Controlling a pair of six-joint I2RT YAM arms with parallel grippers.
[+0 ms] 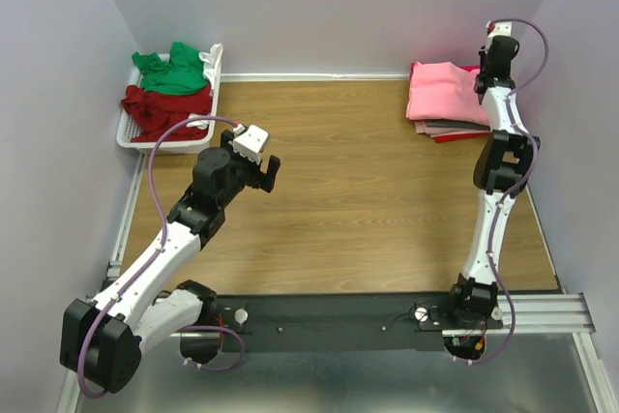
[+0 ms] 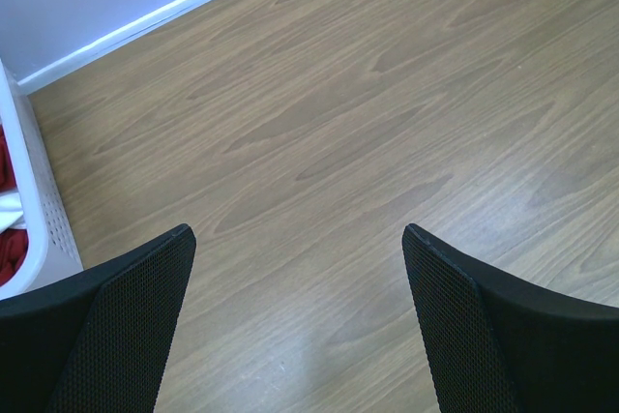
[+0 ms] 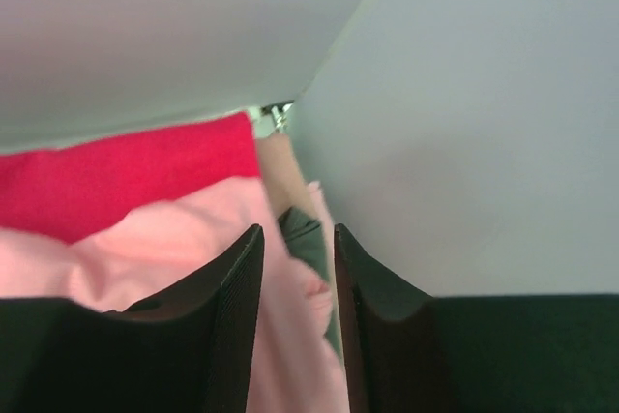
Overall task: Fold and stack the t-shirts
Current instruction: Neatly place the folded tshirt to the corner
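A folded light pink t-shirt point(image 1: 445, 92) tops a stack at the back right, over a grey t-shirt point(image 1: 447, 127) and a red one point(image 1: 456, 136). My right gripper point(image 1: 481, 84) points nearly level at the stack's right edge, by the wall. In the right wrist view it point(image 3: 298, 234) stands open by a narrow gap, with the pink t-shirt's point(image 3: 164, 239) edge and a bit of the grey t-shirt lying in that gap; a magenta t-shirt point(image 3: 116, 181) shows behind. My left gripper point(image 1: 253, 177) point(image 2: 300, 234) hangs wide open and empty over bare wood. Green point(image 1: 172, 73) and dark red point(image 1: 164, 108) t-shirts lie crumpled in the basket.
The white slotted basket point(image 1: 135, 137) point(image 2: 39, 210) stands at the back left against the wall, just left of my left gripper. Pale walls close in the wooden table point(image 1: 368, 191) on three sides. The right wall is very close to my right gripper.
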